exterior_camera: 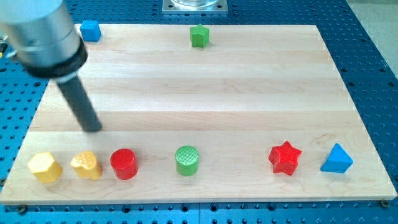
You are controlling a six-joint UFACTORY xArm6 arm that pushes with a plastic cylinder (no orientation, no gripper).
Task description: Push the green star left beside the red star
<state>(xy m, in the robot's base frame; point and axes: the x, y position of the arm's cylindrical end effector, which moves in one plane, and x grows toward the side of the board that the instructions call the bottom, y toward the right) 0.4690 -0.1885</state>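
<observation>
The green star (199, 35) sits near the view's top edge of the wooden board, a little left of centre. The red star (285, 158) lies near the view's bottom right. My tip (93, 129) rests on the board at the view's left, far from both stars, just above the yellow heart (86, 165) and the red cylinder (124, 163). The rod rises from it toward the view's top left.
A yellow hexagon (44, 167) lies at the bottom left. A green cylinder (187, 160) sits at bottom centre. A blue triangle (336, 158) is right of the red star. A blue block (91, 30) sits at the top left corner. The board (205, 93) lies on a blue perforated table.
</observation>
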